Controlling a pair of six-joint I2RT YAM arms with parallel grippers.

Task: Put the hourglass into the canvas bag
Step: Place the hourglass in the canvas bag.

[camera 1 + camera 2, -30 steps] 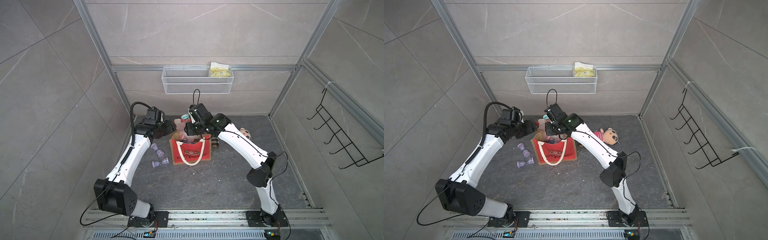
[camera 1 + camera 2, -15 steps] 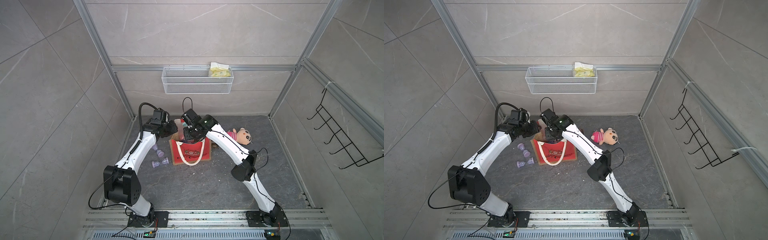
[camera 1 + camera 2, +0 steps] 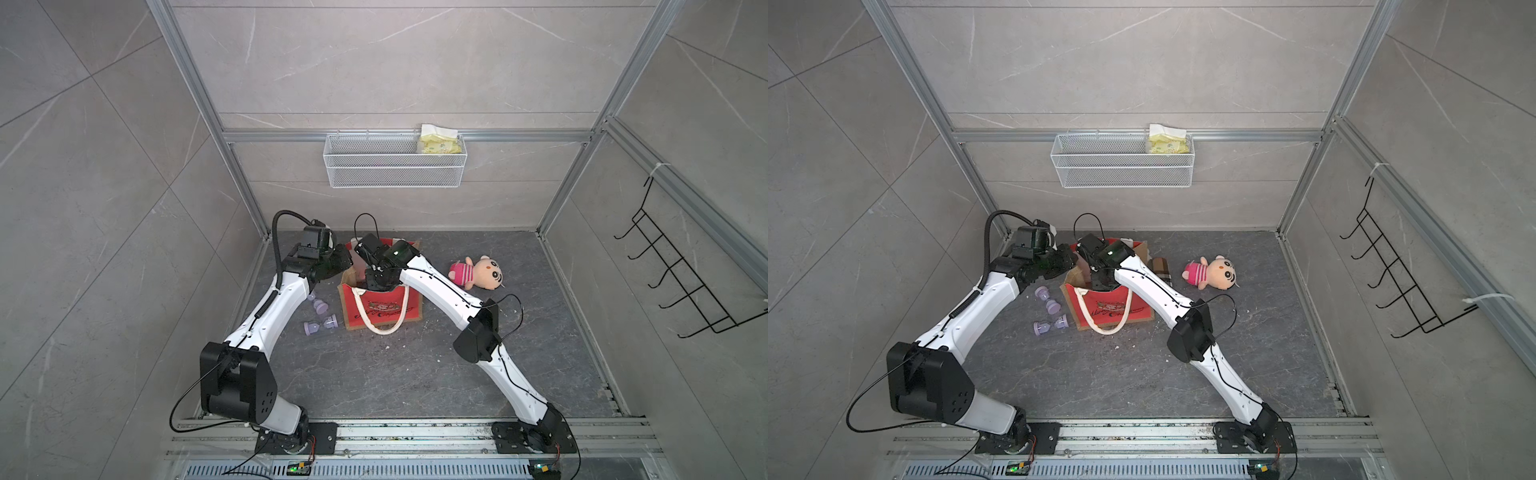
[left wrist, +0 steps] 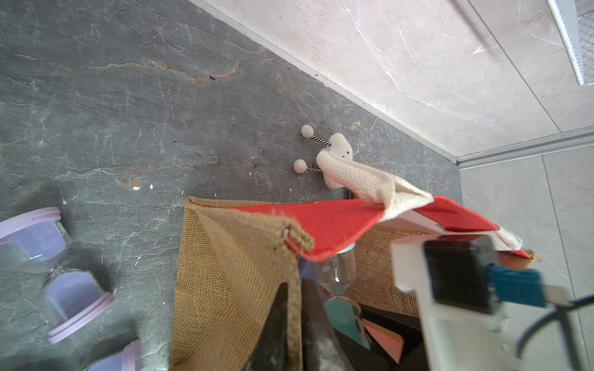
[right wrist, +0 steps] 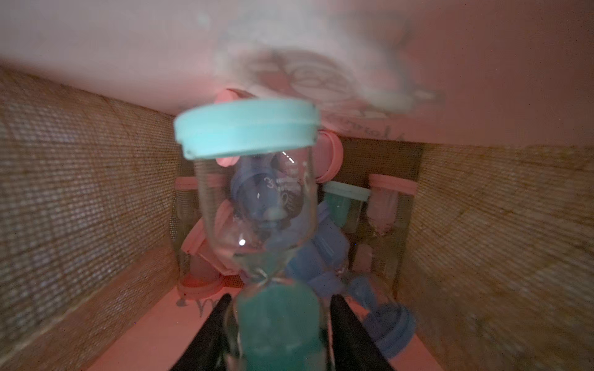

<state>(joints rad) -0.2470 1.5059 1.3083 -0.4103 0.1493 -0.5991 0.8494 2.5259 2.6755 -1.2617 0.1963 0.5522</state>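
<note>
Right gripper (image 5: 279,300) clasping hourglass (image 5: 257,192), long axis cap-first down into canvas bag (image 4: 225,273); left gripper (image 4: 294,284) pinching rim

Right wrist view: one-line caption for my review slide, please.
Right gripper holds a teal-capped hourglass inside the canvas bag, above pink and blue hourglasses lying on its floor.
</note>
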